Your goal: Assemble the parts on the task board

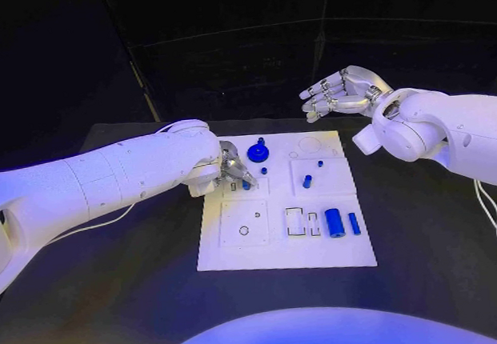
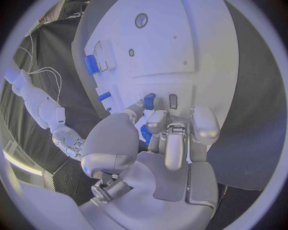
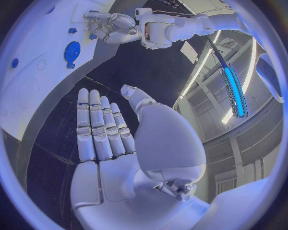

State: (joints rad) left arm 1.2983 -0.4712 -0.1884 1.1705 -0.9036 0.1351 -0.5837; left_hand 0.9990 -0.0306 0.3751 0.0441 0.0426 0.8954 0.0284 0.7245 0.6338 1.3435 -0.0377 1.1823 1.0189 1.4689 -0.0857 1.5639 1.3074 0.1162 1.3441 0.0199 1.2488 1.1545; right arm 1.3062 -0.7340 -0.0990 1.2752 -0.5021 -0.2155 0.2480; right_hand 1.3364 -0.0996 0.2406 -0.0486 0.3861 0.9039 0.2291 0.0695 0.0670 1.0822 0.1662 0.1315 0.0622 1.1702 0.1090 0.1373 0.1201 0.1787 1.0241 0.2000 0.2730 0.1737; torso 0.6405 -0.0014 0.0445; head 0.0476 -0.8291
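Black desk came first, the biggest thing, and the white task board lay flat in the middle of it. Both white arms reached in over the desk.

The left hand was at about ten o'clock on the board, bent down over its edge. Its fingers were pinched on a small blue peg, and the peg's tip was right at the board, beside a little slot.

The right hand hung in the air past the board's far edge, at about one o'clock. It held nothing, and its fingers were partly curled and close together.

A round blue gear with a knob sat at twelve o'clock on the board. A fat blue cylinder lay at about four o'clock, with a thin blue bar just beside it. A short blue pin sat near the middle, toward two o'clock.
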